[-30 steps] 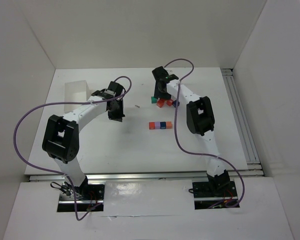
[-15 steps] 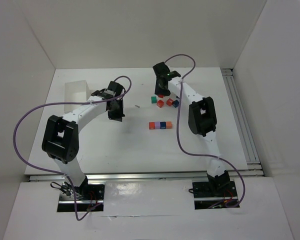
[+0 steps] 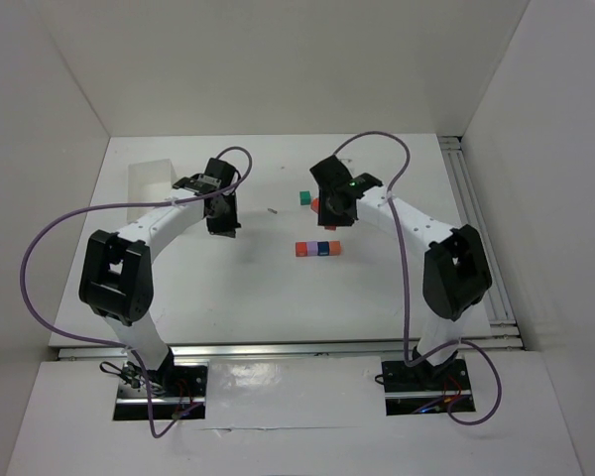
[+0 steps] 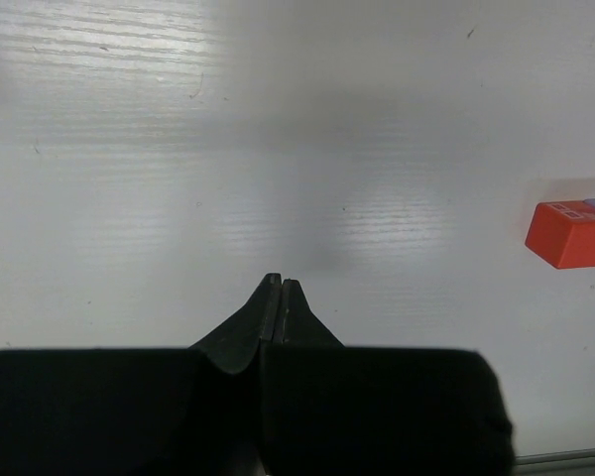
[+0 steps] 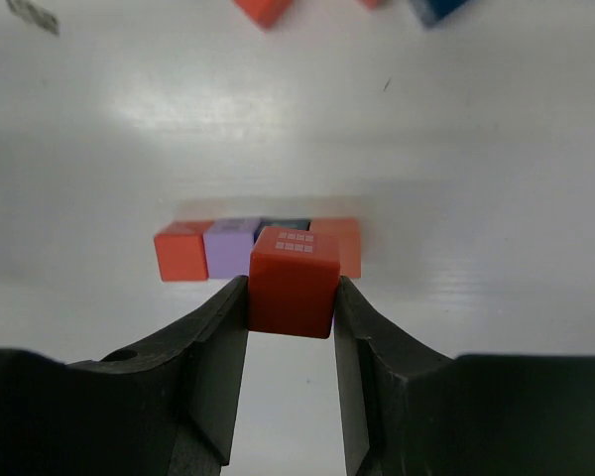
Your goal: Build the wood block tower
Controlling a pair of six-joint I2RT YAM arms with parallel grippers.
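On the counter (image 3: 228, 288): two arms, a tray, a row of cubes and a few loose cubes, all seen from above with 12 o'clock at the far wall.
Left arm (image 3: 114, 278): bends from its base at 7 o'clock toward the middle, with its wrist at 10 o'clock of the row.
Right arm (image 3: 454, 278): bends from its base at 5 o'clock, and its wrist hangs just at 1 o'clock of the row.
Tray (image 3: 149, 183): white, at 10 o'clock on the counter, well apart from every cube.
Left tool (image 4: 280, 288): fingers pressed together with nothing between them, over bare counter; the row's end lies at 3 o'clock in its wrist view.
Right tool (image 5: 292, 284): clamped on a red cube, one finger on each side face.
Row (image 3: 317, 248): the tower's base, near counter centre, one layer high, four cubes touching side by side.
Row colours: orange-red (image 5: 180, 252), purple (image 5: 232, 246), a dark cube (image 5: 286, 225) mostly hidden, and orange (image 5: 345, 238).
Held cube (image 5: 293, 268): red, upright, with a pale square mark on its top face, in front of the row's middle in the wrist view; it does not touch the row.
Teal cube (image 3: 304, 198): loose, at 12 o'clock of the row, near the right wrist.
Loose red cube (image 5: 263, 8): cut off at the 12 o'clock edge of the right wrist view.
Blue cube (image 5: 434, 8): at 1 o'clock in that view, also cut off.
Grey scrap (image 3: 272, 210): tiny, between the two tools.
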